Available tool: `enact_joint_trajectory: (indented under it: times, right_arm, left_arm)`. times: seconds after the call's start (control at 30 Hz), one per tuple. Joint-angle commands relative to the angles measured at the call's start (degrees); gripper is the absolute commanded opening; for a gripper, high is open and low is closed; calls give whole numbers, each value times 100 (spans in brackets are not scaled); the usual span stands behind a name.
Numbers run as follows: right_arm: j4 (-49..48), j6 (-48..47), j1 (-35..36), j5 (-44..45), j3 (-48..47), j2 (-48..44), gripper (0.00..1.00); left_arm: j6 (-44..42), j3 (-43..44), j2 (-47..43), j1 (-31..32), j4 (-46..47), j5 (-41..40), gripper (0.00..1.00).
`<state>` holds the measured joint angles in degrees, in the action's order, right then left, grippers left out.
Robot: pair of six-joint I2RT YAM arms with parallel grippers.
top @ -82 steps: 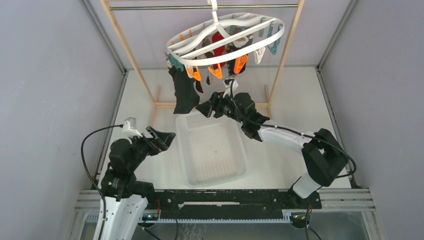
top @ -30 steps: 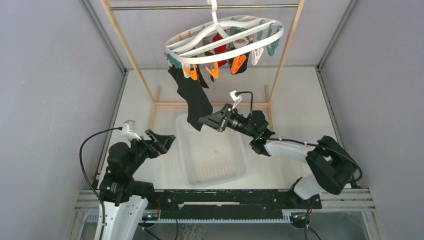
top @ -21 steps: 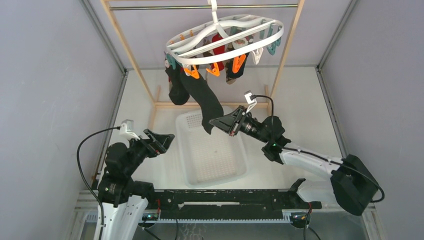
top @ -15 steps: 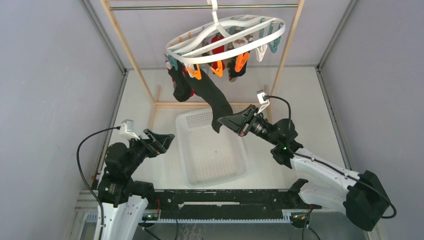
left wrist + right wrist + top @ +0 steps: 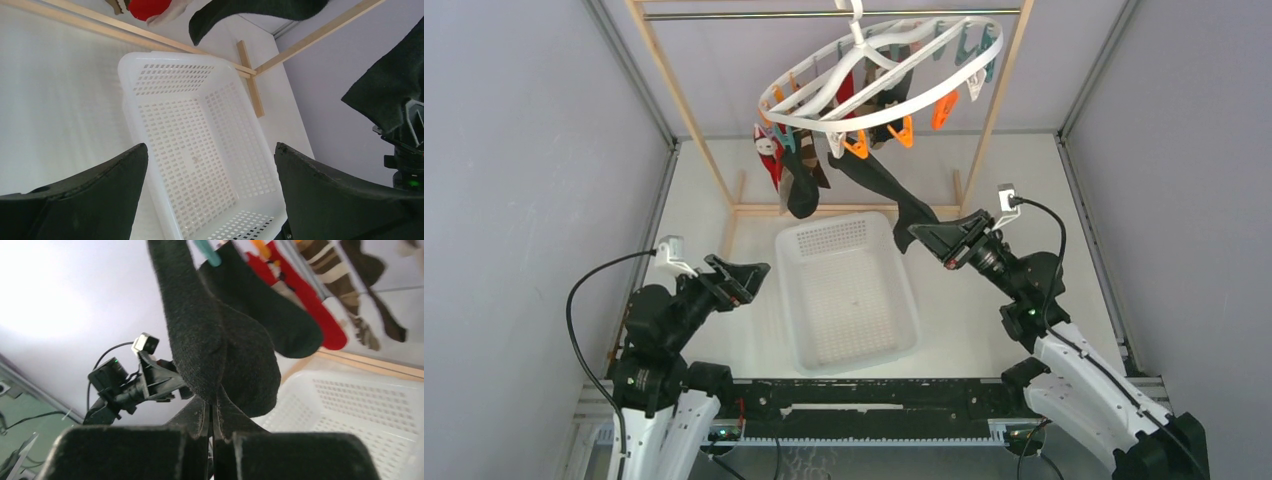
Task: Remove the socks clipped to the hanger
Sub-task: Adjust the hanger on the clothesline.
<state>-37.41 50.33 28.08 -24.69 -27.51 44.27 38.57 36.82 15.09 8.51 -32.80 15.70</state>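
Observation:
The white hanger (image 5: 824, 95) hangs tilted from the rod, its left side low. A black sock (image 5: 879, 185) stretches taut from an orange clip (image 5: 856, 148) down to my right gripper (image 5: 916, 233), which is shut on its foot. In the right wrist view that sock (image 5: 197, 335) rises from between the closed fingers of the gripper (image 5: 211, 407). Red, black and brown striped socks (image 5: 786, 175) dangle from the hanger's low side. My left gripper (image 5: 746, 280) hovers open left of the basket, holding nothing; in its own view it (image 5: 210, 155) frames the basket.
A white perforated basket (image 5: 786, 290) sits on the table between the arms. The wooden rack (image 5: 686, 105) with its metal rod (image 5: 754, 14) carries the hanger. Grey walls stand on both sides.
My right arm has drawn back to the right with the black sock, pulling it taut. The hanger has tipped, right side up, and the other socks swung left. The left arm stayed put.

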Motion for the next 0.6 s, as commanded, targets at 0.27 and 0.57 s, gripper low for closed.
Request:
enact_joint_trajectory:
  times: [0.27, 0.57]
  right_arm:
    - [-599, 925, -1463, -939, 105, 249, 0]
    - [-1283, 1379, -2418, -1463, 140, 1034, 0]
  left_arm:
    - [-7, 651, 380, 84, 260, 103, 100]
    - [-104, 1080, 1044, 412, 588, -119, 100]
